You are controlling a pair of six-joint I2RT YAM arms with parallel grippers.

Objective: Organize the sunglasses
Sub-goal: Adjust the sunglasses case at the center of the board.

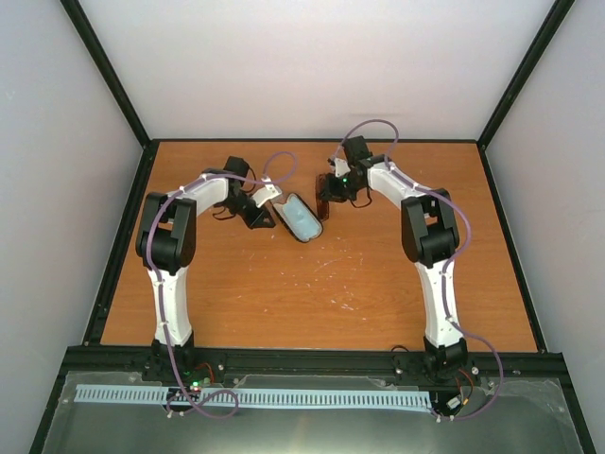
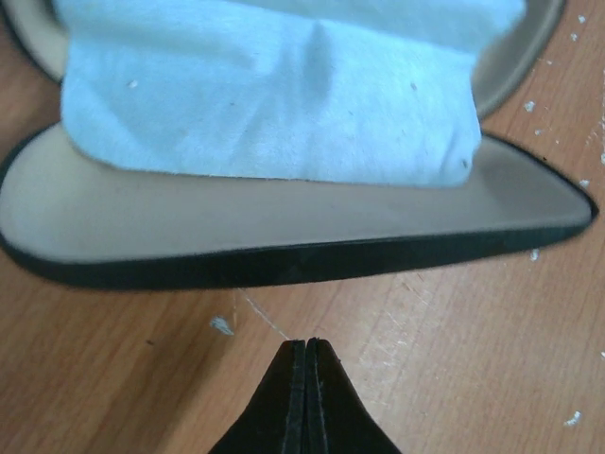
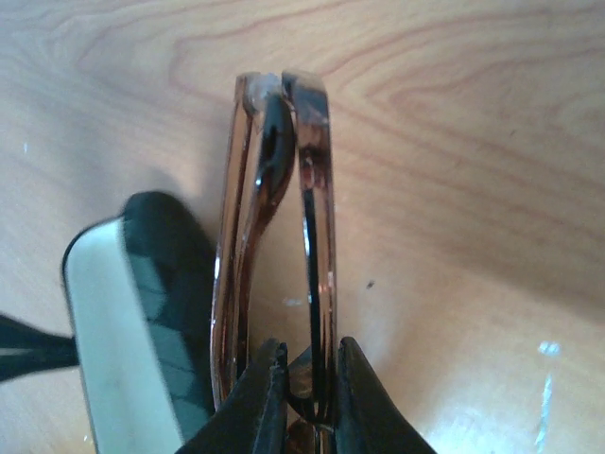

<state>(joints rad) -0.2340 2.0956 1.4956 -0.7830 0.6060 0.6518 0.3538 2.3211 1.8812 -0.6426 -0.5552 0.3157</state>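
Note:
The folded sunglasses [image 1: 323, 197], brown-tinted with a thin dark frame, hang edge-on in my right gripper [image 1: 333, 192] just right of the case. In the right wrist view the fingers [image 3: 354, 402] are shut on the folded arms of the sunglasses [image 3: 314, 236], held above the wood. The black oblong case [image 1: 300, 218] lies open at the back middle of the table, with the pale blue cloth [image 2: 274, 95] inside it. My left gripper [image 2: 307, 345] is shut and empty, its tips just off the rim of the case [image 2: 284, 260], on its left side in the top view [image 1: 267, 210].
The wooden table [image 1: 331, 284] is ringed by a black frame with white walls behind. The case end [image 3: 142, 312] shows close to the left of the sunglasses in the right wrist view.

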